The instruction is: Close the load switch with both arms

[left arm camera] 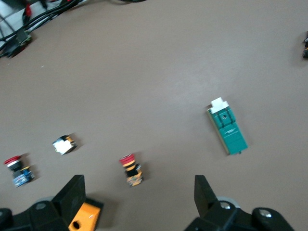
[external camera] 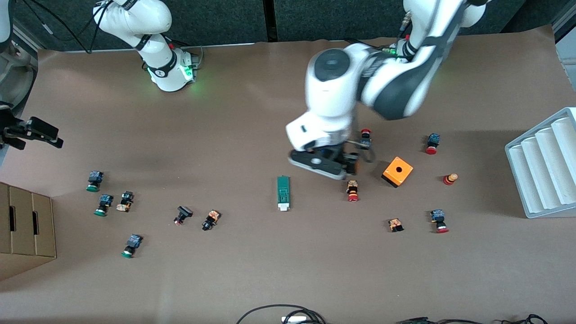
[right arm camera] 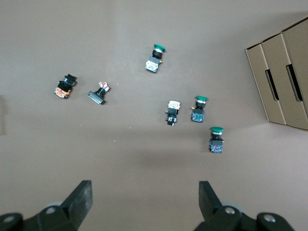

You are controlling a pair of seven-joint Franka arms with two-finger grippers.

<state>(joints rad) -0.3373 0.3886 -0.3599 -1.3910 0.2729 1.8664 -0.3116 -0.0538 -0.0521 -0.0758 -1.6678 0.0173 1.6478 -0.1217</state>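
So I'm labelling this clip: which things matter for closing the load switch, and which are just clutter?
Job:
- load switch
- left tool, open, over the table beside it
- right tool, open, waiting at its end

Clutter:
- orange cube
- scattered push-buttons
- cardboard box
- white rack

The dark-green load switch lies flat on the table, its white end nearest the front camera.

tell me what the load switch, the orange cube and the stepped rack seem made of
Load switch: likely moulded plastic, matte dark green with a white end piece.
Orange cube: probably plastic, smooth solid orange with a round hole on top.
Stepped rack: looks like pale grey plastic, or possibly painted metal; even, dull ridges.
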